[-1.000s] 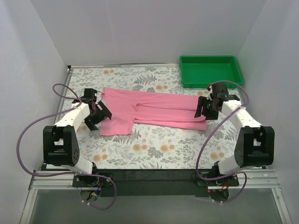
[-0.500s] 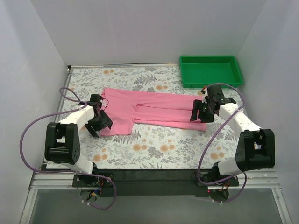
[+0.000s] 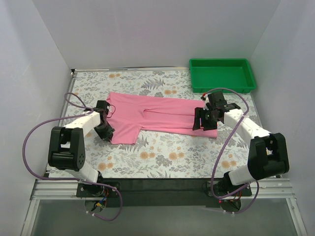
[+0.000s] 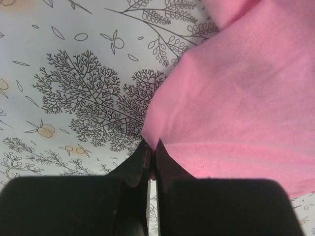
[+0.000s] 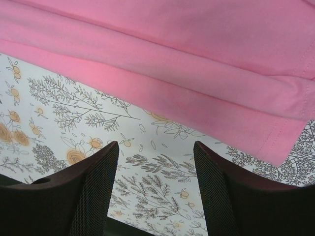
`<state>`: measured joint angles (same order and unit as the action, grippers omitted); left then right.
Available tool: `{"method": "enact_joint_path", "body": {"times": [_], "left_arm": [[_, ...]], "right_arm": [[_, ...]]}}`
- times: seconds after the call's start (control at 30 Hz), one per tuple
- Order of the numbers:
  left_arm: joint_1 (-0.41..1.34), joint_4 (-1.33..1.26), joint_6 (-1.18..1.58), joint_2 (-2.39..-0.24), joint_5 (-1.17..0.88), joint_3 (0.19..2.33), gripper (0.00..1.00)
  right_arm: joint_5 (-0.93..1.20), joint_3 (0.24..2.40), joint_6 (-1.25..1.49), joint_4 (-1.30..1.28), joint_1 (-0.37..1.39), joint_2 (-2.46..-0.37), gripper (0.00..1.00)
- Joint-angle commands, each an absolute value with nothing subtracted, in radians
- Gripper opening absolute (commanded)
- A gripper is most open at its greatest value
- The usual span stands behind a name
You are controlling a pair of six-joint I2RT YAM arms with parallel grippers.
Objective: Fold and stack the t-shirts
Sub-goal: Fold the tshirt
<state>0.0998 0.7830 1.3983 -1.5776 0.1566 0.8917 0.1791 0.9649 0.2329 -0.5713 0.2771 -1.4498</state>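
Observation:
A pink t-shirt [image 3: 162, 115] lies half folded across the middle of the floral table. At its left edge my left gripper [image 3: 109, 129] is shut on the t-shirt, and the left wrist view shows the pink fabric [image 4: 236, 108] pinched between the two closed jaws of the left gripper [image 4: 152, 147]. My right gripper [image 3: 200, 123] stands open over the t-shirt's right end. In the right wrist view the t-shirt's folded hem [image 5: 197, 64] lies just beyond the right gripper [image 5: 156, 147], with only bare tablecloth between the fingers.
A green plastic tray [image 3: 222, 86] sits at the back right corner, behind the right arm. White walls close the table on three sides. Purple cables loop from both arms. Floral tablecloth [image 3: 162, 157] shows in front of the t-shirt.
My left gripper moved down onto the t-shirt's left edge and shut on it. The right gripper moved left and forward over the t-shirt's right end, staying open.

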Motion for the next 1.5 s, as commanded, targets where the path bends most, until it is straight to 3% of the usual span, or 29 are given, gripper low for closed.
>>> {"method": "enact_joint_path", "body": {"times": [0.0, 0.4, 0.73, 1.47], "left_arm": [[0.106, 0.784, 1.393, -1.554, 0.173, 0.937, 0.00], [0.104, 0.836, 1.413, -1.703, 0.032, 1.351, 0.00], [0.101, 0.779, 1.456, -1.884, -0.133, 1.561, 0.00], [0.101, 0.666, 1.440, -2.095, -0.199, 1.752, 0.01]], "right_arm": [[0.181, 0.980, 0.233, -0.545, 0.281, -1.454, 0.58], [0.184, 1.003, 0.210, -0.555, 0.281, -1.460, 0.58], [0.187, 1.008, 0.186, -0.572, 0.281, -1.462, 0.58], [0.160, 1.034, 0.149, -0.600, 0.282, -1.486, 0.58]]}}
